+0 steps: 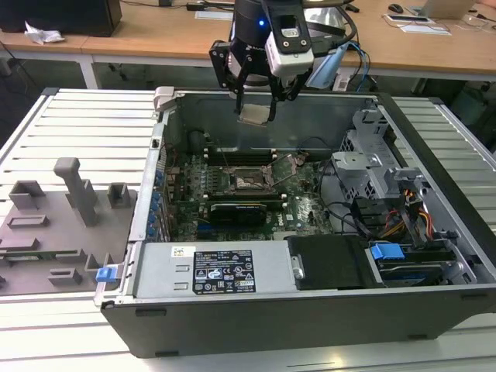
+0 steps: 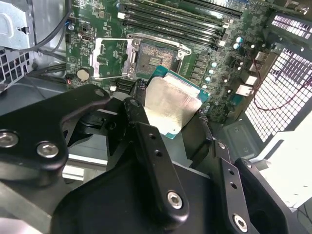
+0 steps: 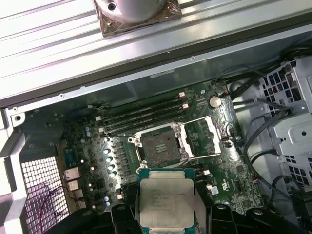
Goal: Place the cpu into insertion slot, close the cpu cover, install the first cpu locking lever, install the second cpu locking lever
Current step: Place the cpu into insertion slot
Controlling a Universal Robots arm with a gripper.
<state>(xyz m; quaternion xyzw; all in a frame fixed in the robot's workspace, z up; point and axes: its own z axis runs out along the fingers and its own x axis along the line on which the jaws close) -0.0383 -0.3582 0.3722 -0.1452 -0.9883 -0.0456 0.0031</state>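
The open computer case [image 1: 232, 318] holds the green circuit board [image 1: 302, 205]. Above the board hangs the gripper [image 1: 256, 105], its fingers closed on the cpu [image 1: 254, 115], high over the insertion slot [image 1: 249, 181] and apart from it. In the first wrist view the cpu cover [image 3: 207, 136] lies folded open beside the slot

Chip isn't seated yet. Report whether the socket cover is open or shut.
Open: the cpu cover lies flipped beside the insertion slot, whose dark centre is bare.

A slatted grey table [image 1: 93, 124] bears an open computer case [image 1: 310, 318], with a grey fixture plate [image 1: 31, 267] beside it.
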